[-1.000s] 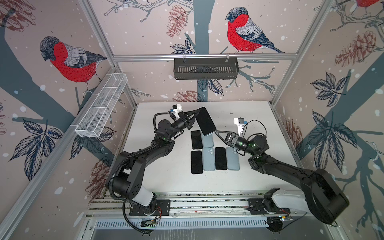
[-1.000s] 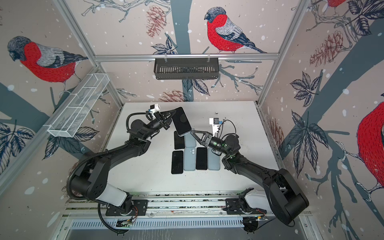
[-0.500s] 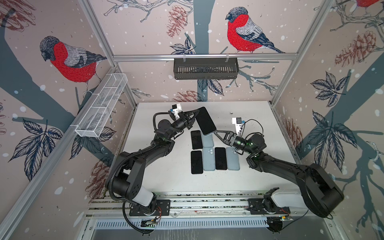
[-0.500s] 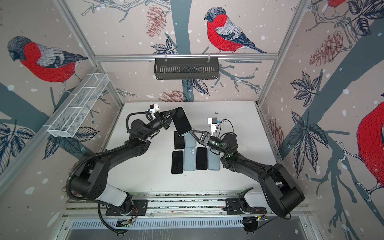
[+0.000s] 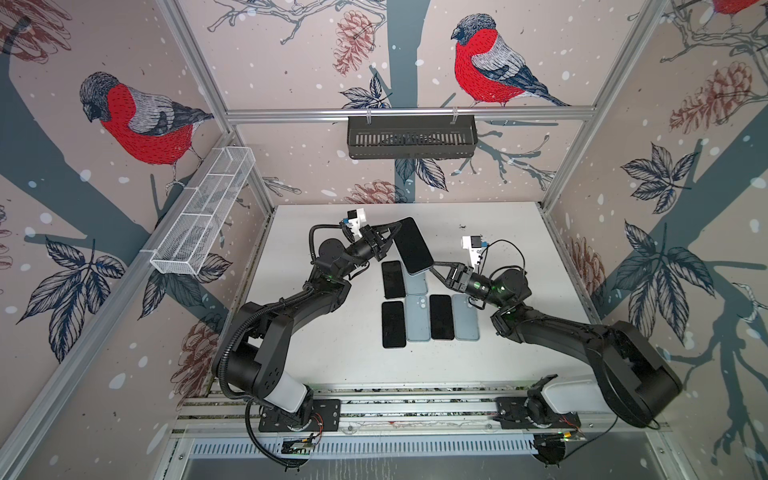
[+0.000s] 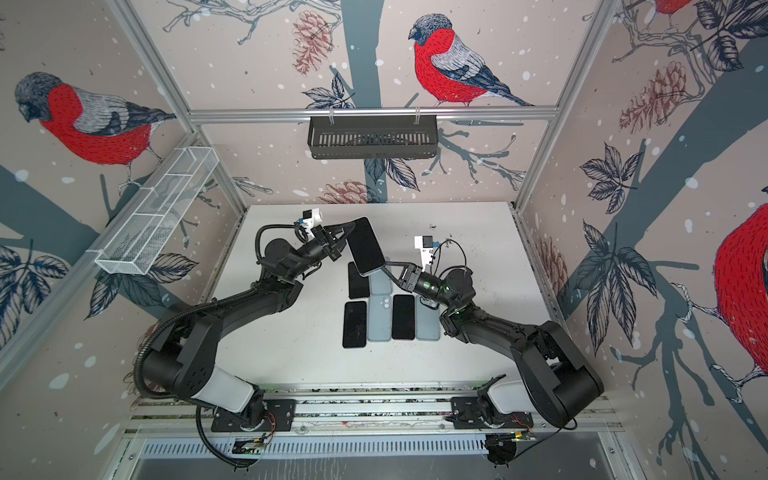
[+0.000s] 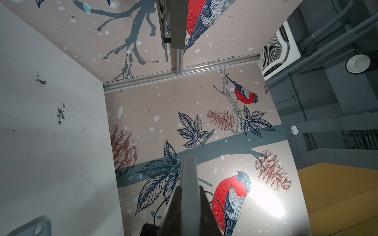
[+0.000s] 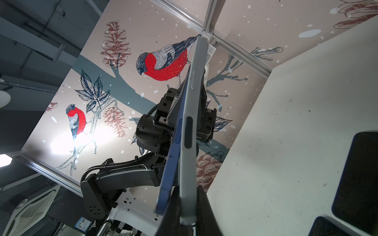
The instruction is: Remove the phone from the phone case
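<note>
Left gripper (image 5: 394,232): pinches the far end of the phone (image 8: 170,163), holding it up off the table (image 5: 498,249) | Right gripper (image 5: 434,266): pressed tight on the near corner of the grey phone case (image 8: 188,167), likely to peel it off | Phone: blue edge peeks out, mostly inside.

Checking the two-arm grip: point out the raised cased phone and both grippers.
cased phone (image 5: 413,246), a top view, middle of its dark screen.
left gripper (image 5: 394,232), a top view, fingertips at the phone's far corner.
right gripper (image 5: 433,267), a top view, fingertips at the phone's near corner.
</note>
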Tool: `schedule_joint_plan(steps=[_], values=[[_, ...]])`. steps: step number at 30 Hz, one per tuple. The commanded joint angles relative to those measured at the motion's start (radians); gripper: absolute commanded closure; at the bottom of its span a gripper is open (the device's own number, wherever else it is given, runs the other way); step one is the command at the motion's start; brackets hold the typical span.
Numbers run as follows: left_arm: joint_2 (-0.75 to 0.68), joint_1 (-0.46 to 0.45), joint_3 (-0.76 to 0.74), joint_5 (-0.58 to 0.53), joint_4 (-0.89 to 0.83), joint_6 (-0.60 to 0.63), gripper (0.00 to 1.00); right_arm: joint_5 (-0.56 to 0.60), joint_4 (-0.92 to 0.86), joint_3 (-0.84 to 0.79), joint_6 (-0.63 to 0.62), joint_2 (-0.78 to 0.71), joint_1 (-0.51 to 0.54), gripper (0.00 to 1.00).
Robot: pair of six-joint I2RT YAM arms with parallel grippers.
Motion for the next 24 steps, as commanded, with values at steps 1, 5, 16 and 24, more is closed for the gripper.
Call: schedule_joint_plan(steps=[1,5,16,24], values=[[-0.001,-0.005,0.011,0.005,0.004,0.045,1.00,-0.006,0.058,-0.007,0.029,-0.006,-0.001,0.90],[0.018,-0.007,0.024,-0.006,-0.054,0.088,0.88,0.007,0.041,-0.016,0.045,-0.016,-0.001,0.96],[0.073,-0.030,0.096,-0.040,-0.183,0.207,0.28,0.070,-0.080,-0.077,0.070,-0.087,-0.037,0.99],[0.074,-0.040,0.158,-0.085,-0.365,0.367,0.20,0.099,-0.134,-0.122,0.091,-0.138,-0.079,1.00]])
